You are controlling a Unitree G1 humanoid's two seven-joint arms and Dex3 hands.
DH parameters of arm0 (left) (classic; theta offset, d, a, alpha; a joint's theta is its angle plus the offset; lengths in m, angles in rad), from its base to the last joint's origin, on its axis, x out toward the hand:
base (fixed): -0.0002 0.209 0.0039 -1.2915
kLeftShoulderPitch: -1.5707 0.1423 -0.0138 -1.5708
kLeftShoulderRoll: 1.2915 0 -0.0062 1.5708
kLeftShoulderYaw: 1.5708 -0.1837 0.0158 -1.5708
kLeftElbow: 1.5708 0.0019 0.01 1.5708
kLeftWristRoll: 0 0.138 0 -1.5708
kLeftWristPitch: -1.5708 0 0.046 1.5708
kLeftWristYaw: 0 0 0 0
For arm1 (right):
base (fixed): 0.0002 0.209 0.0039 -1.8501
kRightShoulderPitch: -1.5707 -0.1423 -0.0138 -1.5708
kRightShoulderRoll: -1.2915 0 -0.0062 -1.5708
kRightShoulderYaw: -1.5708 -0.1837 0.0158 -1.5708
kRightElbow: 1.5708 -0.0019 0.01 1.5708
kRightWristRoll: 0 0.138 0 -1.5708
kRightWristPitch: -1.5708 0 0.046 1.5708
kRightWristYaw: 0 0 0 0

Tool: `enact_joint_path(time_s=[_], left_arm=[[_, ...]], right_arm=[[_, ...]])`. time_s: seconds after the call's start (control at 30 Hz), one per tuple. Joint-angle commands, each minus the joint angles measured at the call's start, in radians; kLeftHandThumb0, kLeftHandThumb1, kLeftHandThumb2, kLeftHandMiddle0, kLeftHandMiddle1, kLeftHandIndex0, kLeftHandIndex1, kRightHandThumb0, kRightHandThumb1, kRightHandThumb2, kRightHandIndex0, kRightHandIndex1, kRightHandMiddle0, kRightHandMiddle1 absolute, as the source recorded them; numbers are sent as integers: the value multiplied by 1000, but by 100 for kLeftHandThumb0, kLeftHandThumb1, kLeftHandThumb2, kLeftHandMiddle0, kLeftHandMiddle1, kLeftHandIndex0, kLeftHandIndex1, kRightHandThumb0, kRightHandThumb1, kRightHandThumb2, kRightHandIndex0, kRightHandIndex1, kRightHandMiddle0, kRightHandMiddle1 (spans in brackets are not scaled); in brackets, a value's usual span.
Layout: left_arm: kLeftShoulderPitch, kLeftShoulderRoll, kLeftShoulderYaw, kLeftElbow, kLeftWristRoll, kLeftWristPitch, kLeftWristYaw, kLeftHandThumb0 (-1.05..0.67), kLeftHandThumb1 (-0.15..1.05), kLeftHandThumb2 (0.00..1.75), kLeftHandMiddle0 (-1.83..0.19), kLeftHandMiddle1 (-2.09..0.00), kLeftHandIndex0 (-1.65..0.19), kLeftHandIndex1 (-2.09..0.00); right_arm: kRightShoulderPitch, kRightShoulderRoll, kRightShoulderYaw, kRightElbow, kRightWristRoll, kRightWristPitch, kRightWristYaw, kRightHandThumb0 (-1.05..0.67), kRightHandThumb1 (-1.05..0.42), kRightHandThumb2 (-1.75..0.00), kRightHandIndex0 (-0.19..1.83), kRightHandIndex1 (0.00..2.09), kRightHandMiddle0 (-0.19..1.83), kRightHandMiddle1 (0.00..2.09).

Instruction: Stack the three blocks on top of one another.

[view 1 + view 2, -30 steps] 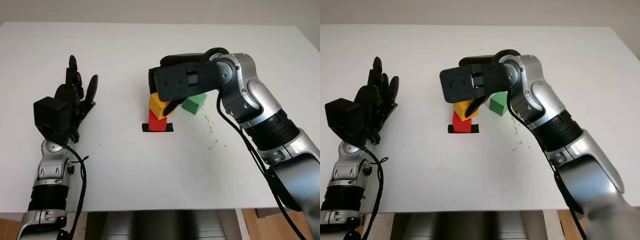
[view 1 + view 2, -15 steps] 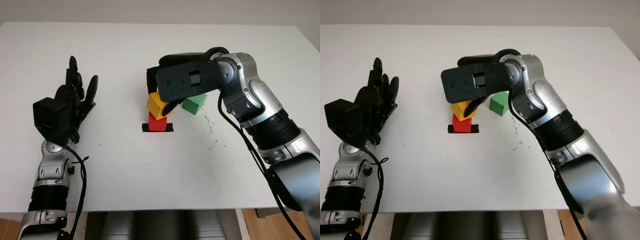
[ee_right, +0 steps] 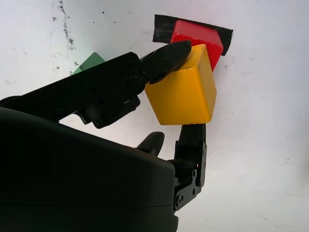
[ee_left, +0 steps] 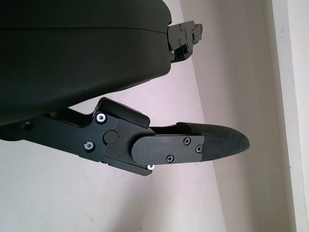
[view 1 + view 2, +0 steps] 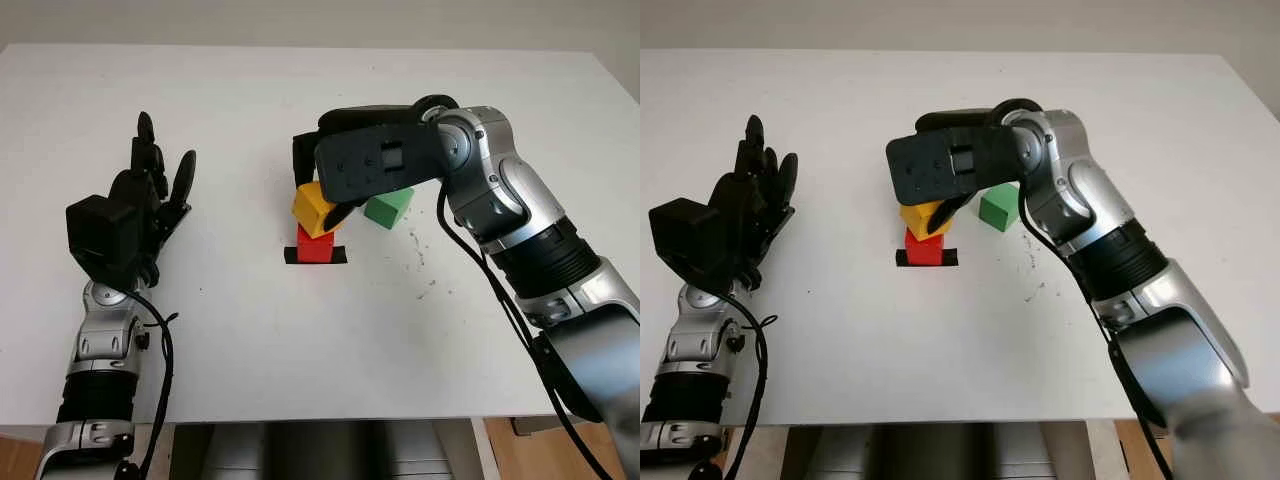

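Observation:
My right hand point(image 5: 322, 198) is shut on the yellow block point(image 5: 314, 209), pinching it between black fingers point(image 3: 166, 55). The yellow block point(image 3: 183, 92) hangs tilted, just above the red block point(image 5: 317, 243). The red block point(image 3: 200, 35) sits on a black tape mark point(image 5: 290, 256) at the table's middle. The green block point(image 5: 388, 207) lies on the table just right of the hand, partly hidden behind it. My left hand point(image 5: 150, 195) is open, raised over the table's left side.
The white table point(image 5: 320, 340) stretches wide around the blocks. Small dark scuff marks point(image 5: 418, 262) dot the surface right of the red block. The right forearm point(image 5: 520, 230) crosses the table's right half.
The right hand has carried the yellow block slightly left over the red block. The left hand has not moved.

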Motion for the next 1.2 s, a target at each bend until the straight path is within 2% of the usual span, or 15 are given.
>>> enact_joint_path(time_s=[0.0,0.03,0.17,0.27,0.4,0.53,0.83,0.93,1.17], left_arm=[[14,-6,-4,-16,5,-4,3,-77,105,44,19,-4,19,-3],[14,-5,-5,-14,6,-6,2,-76,105,45,19,-4,19,-3],[11,-6,-3,-9,3,-10,0,-76,105,44,19,-4,19,-2],[11,-6,-4,-4,6,-17,3,-77,105,44,19,-5,19,-3],[11,-7,-4,-5,9,-14,4,-77,105,44,19,-5,19,-3],[7,-6,-4,-2,7,-14,1,-78,105,44,19,-4,19,-3],[2,-7,-5,0,10,-13,7,-78,105,43,19,-5,19,-4],[1,-2,-6,6,12,-21,1,-78,105,44,19,-4,19,-3],[4,5,-1,6,8,-19,-11,-76,105,45,19,-2,19,0]], right_arm=[[1,4,-3,-13,-6,13,2,-48,-101,-5,10,66,23,155],[1,6,-3,-16,-9,20,1,-49,-100,-5,11,63,24,153],[5,9,-10,-23,-2,31,1,-57,-95,-5,10,34,11,111],[9,8,-20,-23,19,16,-3,-60,-93,-5,10,25,8,93],[13,-1,-23,-26,34,-20,-10,-64,-93,-5,15,25,3,88],[7,-3,-21,-22,31,-21,-3,-67,-94,-6,11,23,-3,81],[-12,-6,-42,-21,62,-21,19,-77,-95,-6,4,13,-4,50],[-39,-15,-74,-23,90,-6,42,-79,-96,-6,1,8,-2,34],[-128,-65,-180,-2,117,95,7,-84,-98,-6,-3,5,-3,25]])
